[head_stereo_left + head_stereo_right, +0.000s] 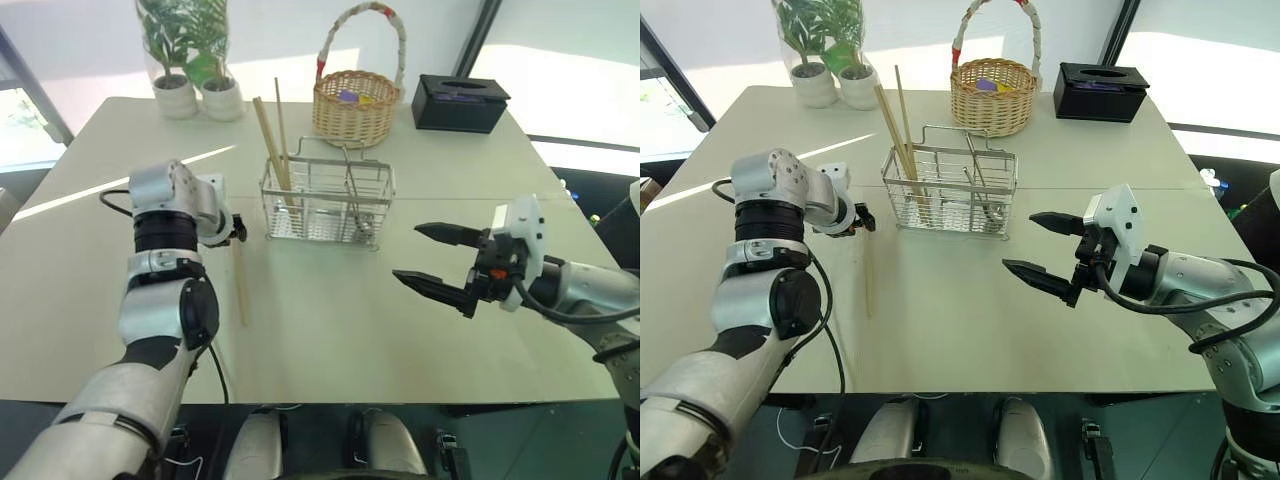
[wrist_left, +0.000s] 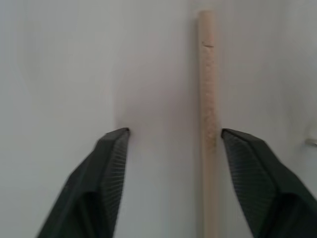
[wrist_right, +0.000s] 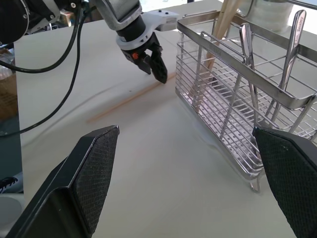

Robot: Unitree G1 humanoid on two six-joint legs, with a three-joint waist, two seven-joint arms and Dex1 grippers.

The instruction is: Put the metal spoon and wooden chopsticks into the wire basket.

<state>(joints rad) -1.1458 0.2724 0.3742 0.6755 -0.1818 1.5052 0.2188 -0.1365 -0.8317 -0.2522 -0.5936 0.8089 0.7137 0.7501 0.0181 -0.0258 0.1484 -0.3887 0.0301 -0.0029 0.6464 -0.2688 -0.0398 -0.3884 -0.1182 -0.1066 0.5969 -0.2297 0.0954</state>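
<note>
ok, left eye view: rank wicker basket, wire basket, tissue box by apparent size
1. wire basket
2. wicker basket, counting its tall hoop handle
3. tissue box

The wire basket sits nearer the camera, so first versus second is unsure.

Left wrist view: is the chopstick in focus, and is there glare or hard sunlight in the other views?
Left wrist view: soft, the chopstick on the table between the left gripper fingers has fuzzy edges. Left eye view: a bright sunlit streak crosses the table towards the wire basket. Right wrist view: sharp on the basket wires, the right gripper fingers big and dark.
</note>
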